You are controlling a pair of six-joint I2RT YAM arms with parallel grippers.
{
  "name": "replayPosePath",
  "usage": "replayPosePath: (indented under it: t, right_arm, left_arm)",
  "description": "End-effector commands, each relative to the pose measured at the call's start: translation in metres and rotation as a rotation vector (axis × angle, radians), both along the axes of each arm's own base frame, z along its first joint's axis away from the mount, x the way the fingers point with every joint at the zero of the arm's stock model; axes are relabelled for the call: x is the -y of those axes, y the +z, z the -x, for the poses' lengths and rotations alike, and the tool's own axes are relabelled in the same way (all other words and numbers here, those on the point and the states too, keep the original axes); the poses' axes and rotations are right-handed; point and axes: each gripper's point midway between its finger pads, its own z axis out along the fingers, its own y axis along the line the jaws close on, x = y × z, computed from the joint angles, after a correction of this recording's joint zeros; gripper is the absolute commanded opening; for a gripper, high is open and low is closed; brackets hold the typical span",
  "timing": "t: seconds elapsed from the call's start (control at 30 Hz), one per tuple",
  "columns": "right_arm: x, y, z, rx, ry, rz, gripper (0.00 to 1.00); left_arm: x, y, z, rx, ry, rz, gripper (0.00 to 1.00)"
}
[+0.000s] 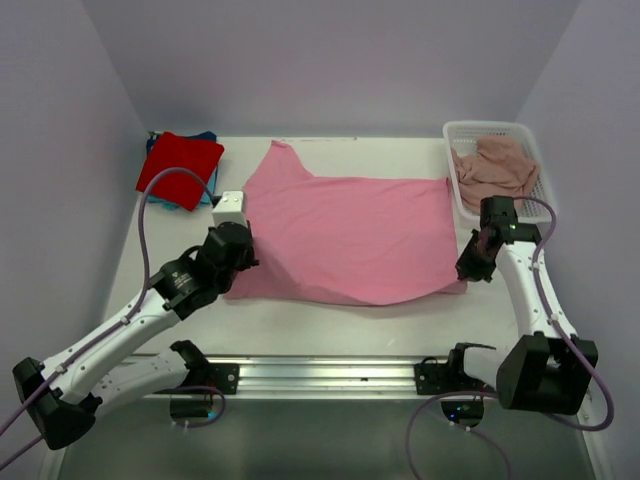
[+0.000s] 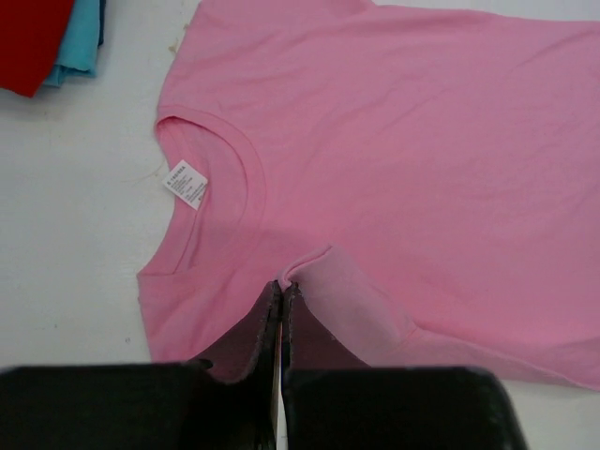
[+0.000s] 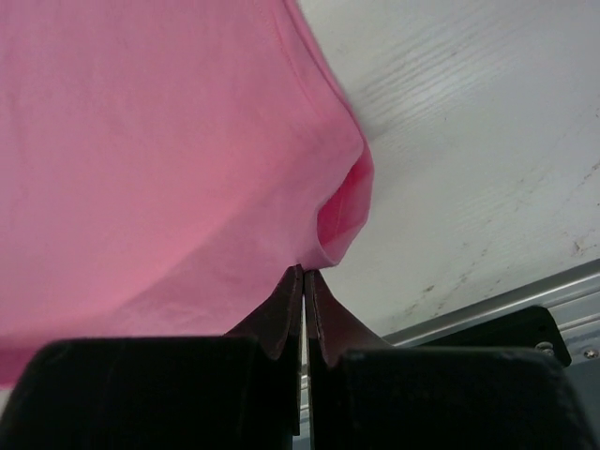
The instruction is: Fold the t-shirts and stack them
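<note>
Top external: I see the bright pink t-shirt [image 1: 350, 235] spread flat across the middle of the table [image 1: 330, 325], with one sleeve poking toward 11 o'clock.
Left side: on my left wrist camera the left gripper [image 2: 281, 289] has its jaws pressed together on a small raised fold of the bright pink t-shirt, just on the near side of the collar [image 2: 220, 150]. From above, that is the shirt's 8 o'clock edge.
Right side: the right gripper [image 3: 305, 272] is pinched tight on the shirt's hem corner, and the cloth curls over at the tips. From above, this is the shirt's 4 o'clock corner.
Neck label: the white label [image 2: 186, 184] sits inside the collar, facing up.
Back left: the red t-shirt [image 1: 180, 167] lies folded at the table's 10 o'clock corner on top of the teal-blue t-shirt [image 2: 80, 42], whose edges peek out.
Back right: the dusty-pink t-shirt [image 1: 495, 168] is crumpled in the white mesh basket [image 1: 452, 130] at 2 o'clock.
Spacing: I see bare table between the red stack and the spread shirt. The basket stands just beside the shirt's far right corner.
</note>
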Motion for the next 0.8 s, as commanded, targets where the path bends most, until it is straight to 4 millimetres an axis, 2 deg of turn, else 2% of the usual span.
replayPosePath:
  t: [0.0,0.07,0.17,0.3,0.5,0.67,0.77]
  right_arm:
    - [0.013,0.003,-0.031,0.065,-0.039,0.073,0.0]
    - [0.016,-0.007,-0.037,0.045,-0.041,0.088,0.0]
    - [0.02,-0.024,-0.048,0.018,-0.045,0.102,0.0]
    - [0.025,-0.038,-0.062,0.007,-0.058,0.118,0.0]
    - [0.027,-0.047,-0.076,0.018,-0.069,0.122,0.0]
    - [0.027,-0.045,-0.085,0.042,-0.06,0.118,0.0]
    - [0.027,-0.043,-0.09,0.049,-0.054,0.116,0.0]
  left_arm:
    - [-0.006,0.006,-0.025,0.097,0.053,-0.018,0.0]
    - [-0.01,0.001,-0.029,0.101,0.068,-0.019,0.0]
    - [-0.027,-0.019,-0.037,0.087,0.109,-0.028,0.0]
    - [-0.038,-0.027,-0.046,0.088,0.14,-0.017,0.0]
    - [-0.04,-0.015,-0.06,0.134,0.147,0.008,0.0]
    - [-0.035,0.002,-0.068,0.187,0.131,0.032,0.0]
    - [-0.031,0.003,-0.075,0.19,0.115,0.016,0.0]
